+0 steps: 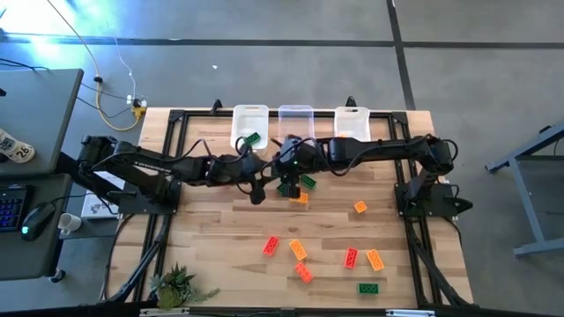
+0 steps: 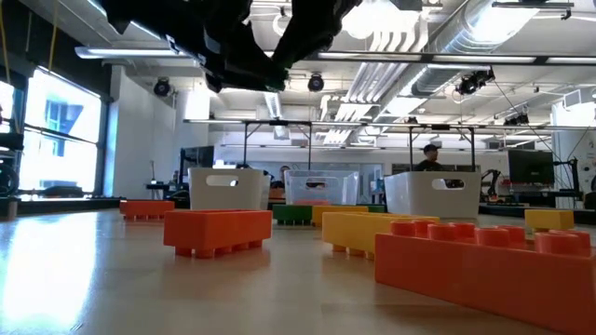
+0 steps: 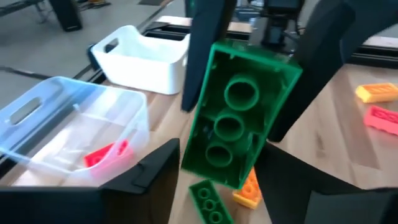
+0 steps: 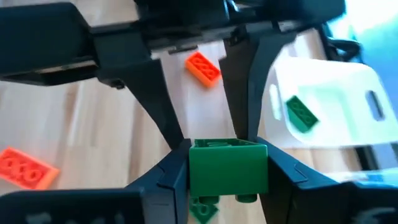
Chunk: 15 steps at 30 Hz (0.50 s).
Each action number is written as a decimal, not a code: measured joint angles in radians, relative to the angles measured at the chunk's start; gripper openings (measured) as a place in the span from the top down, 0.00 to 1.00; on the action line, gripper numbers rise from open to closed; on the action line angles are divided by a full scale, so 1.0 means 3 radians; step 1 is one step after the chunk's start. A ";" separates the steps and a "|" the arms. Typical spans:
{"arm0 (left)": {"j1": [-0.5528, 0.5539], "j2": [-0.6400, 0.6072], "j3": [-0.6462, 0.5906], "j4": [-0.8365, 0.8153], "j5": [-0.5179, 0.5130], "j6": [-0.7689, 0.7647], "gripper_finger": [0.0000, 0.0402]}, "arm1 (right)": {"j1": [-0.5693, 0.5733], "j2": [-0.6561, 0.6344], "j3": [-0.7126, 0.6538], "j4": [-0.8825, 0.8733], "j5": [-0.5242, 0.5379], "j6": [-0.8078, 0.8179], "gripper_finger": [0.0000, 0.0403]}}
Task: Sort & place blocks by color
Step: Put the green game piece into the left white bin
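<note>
Green brick [image 4: 227, 167] sits clamped in the right gripper [image 4: 227, 171] above mid-table, near the bins, with the left gripper's [image 3: 239, 186] fingers [image 4: 152, 93] spread either side of it. Another green brick [image 1: 252, 139] lies in the left white bin [image 1: 249, 113]

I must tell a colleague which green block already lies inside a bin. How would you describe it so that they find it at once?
Three bins stand in a row along the table's edge at the top of the high view; take the white bin nearest the left arm. The green block lies alone inside it; every other green one is outside the bins.
</note>
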 joint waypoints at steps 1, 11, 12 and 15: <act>0.0027 0.0000 0.0000 -0.0009 -0.0009 0.0000 0.51 | -0.0017 0.0000 0.0000 -0.0013 0.0041 0.0000 0.71; 0.0286 -0.0148 0.0003 -0.0608 -0.0352 0.0077 0.40 | -0.0287 0.0000 0.0000 0.0323 0.0282 0.0073 0.71; 0.0300 -0.0188 0.0003 -0.0715 -0.0365 0.0044 0.40 | -0.0317 0.0000 0.0000 0.0381 0.0283 0.0072 0.71; 0.0308 -0.0336 0.0003 -0.0976 -0.0387 0.0009 0.40 | -0.0400 0.0000 -0.0019 0.0617 0.0286 0.0072 0.71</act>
